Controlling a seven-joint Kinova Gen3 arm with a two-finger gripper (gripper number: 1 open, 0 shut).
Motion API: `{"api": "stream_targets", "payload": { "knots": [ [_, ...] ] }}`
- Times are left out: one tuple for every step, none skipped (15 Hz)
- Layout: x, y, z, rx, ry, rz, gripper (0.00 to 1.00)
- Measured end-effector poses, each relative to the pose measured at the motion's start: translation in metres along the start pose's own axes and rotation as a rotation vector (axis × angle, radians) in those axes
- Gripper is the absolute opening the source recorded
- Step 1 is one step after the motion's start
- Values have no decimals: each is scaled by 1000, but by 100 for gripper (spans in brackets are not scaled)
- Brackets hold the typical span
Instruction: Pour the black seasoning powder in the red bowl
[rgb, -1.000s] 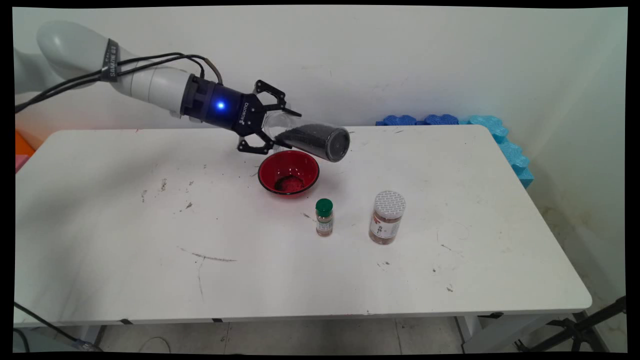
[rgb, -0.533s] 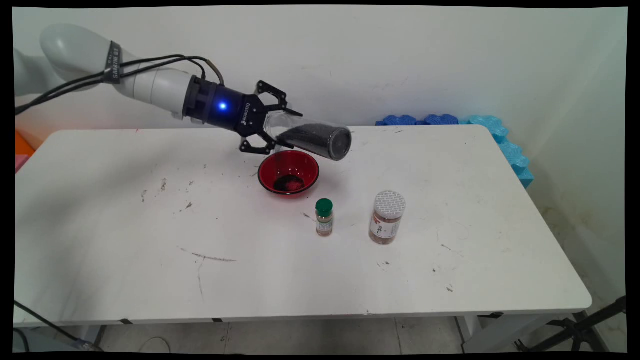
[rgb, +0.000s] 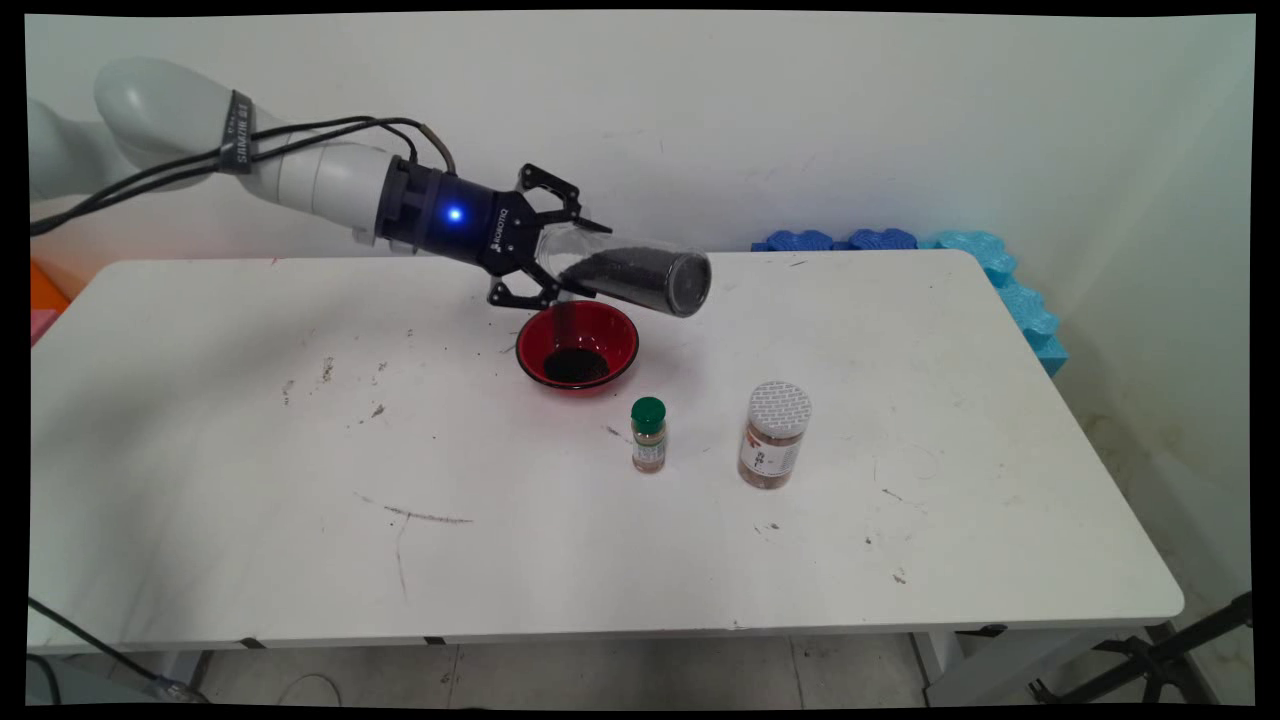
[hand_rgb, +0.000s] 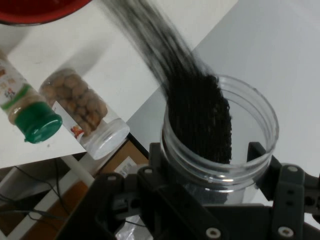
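The pincer (rgb: 556, 268) is clenched on a clear plastic jar (rgb: 640, 280), gripping it near its open mouth and holding it tipped almost flat above the counter (rgb: 250, 480). The jar's closed base points toward 3 o'clock and its mouth sits over the red bowl (rgb: 577, 345), just above the bowl's 12 o'clock rim. Black grains (rgb: 630, 278) fill the lower side of the jar, and a thin dark stream falls from the mouth into the bowl, where a dark heap (rgb: 573, 366) lies on the bottom. In the hand view the same grains (hand_rgb: 200, 120) run out past the jar's rim (hand_rgb: 260, 107) as a blurred streak.

At about 5 o'clock from the bowl, near it, stands a small green-capped bottle (rgb: 648, 435), upright. Beside it toward 3 o'clock stands a white-lidded jar (rgb: 773, 435) of brownish contents, also upright, apart from the bottle. Blue foam pieces (rgb: 950, 250) lie at the counter's far 2 o'clock corner against the wall.
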Motion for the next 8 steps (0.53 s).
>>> {"api": "stream_targets", "payload": {
  "knots": [
    [0, -1, 1, -2, -2, -7, 0],
    [0, -1, 2, -4, -4, -14, 0],
    [1, -2, 2, -5, -5, -18, 0],
    [1, -2, 3, -8, -7, -25, 0],
    [2, -3, 3, -10, -8, -32, 0],
    [2, -4, 4, -11, -9, -39, 0],
    [3, -4, 4, -12, -11, -44, 0],
    [3, -5, 5, -13, -11, -47, 0]
  ]
}}
